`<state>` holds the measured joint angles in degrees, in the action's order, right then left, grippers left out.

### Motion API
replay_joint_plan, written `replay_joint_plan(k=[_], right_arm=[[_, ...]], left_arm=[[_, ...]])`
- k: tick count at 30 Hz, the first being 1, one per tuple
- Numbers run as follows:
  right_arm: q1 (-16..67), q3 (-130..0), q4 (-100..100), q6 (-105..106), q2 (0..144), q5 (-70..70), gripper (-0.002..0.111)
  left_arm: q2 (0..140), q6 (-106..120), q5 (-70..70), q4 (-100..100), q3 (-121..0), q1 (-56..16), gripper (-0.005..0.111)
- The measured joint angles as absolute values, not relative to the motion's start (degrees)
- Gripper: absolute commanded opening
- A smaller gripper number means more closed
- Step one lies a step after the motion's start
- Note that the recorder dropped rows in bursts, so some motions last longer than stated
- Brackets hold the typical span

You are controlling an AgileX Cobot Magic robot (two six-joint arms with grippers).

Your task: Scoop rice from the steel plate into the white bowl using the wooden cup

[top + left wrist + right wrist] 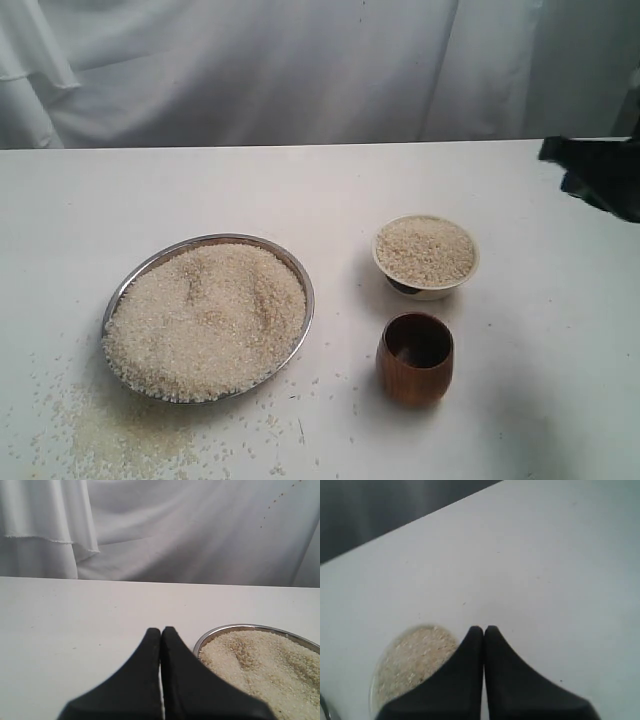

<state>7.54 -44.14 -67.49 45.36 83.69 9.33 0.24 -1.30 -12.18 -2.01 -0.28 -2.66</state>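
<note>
- Right gripper point(483, 630): black jaws pressed together, nothing between them. It hangs above the white table point(300, 190) at the right edge of the exterior view, apart from every dish.
- Left gripper point(161, 631): jaws likewise closed and empty, tips well above the table, away from the steel plate point(220, 630).
- White bowl point(440, 292): right of centre, filled with rice to the rim.
- Wooden cup point(413, 375): upright on the table, near the bowl on the camera side, not touching it. Nothing holds it, and its inside is dark.
- Steel plate, left of the bowl and cup: heaped with rice point(205, 320).
- Loose grains point(110, 430): scattered on the table around the plate's near-left side.
- White cloth point(250, 70) hangs behind.
</note>
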Motion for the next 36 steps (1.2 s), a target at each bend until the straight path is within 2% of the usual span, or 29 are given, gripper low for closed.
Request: replay_joint_plan(k=[3,5,10,13,15,24,29,36], right_arm=[[-0.90,-44.14,-67.49,41.64,82.91,13.32,0.000],[-2.27,-42.76,-67.39,50.59,79.27,11.96,0.000],[-0.22,-37.05,-69.65,63.61,69.29,1.26,0.000],[2.84,-33.37,-66.67,64.36,63.73,-5.61,0.000],[5.11,-31.18,-59.84,58.65,60.86,-8.38,0.000],[8.68,-19.83,-5.62,-3.43,44.87,-23.29,0.000],[8.68,-16.85,0.30,-11.92,37.49,-18.88,0.000],[8.68,-16.23,3.04,-12.05,21.43,-2.93,0.000]], left_arm=[[0.24,-1.30,-12.18,-2.01,-0.28,-2.66,0.000],[0.24,-1.30,-12.18,-2.01,-0.28,-2.66,0.000],[0.24,-1.30,-12.18,-2.01,-0.28,-2.66,0.000],[0.24,-1.30,-12.18,-2.01,-0.28,-2.66,0.000],[0.24,-1.30,-12.18,-2.01,-0.28,-2.66,0.000],[0.24,-1.30,-12.18,-2.01,-0.28,-2.66,0.000],[0.24,-1.30,-12.18,-2.01,-0.28,-2.66,0.000],[0.24,-1.30,-12.18,-2.01,-0.28,-2.66,0.000]])
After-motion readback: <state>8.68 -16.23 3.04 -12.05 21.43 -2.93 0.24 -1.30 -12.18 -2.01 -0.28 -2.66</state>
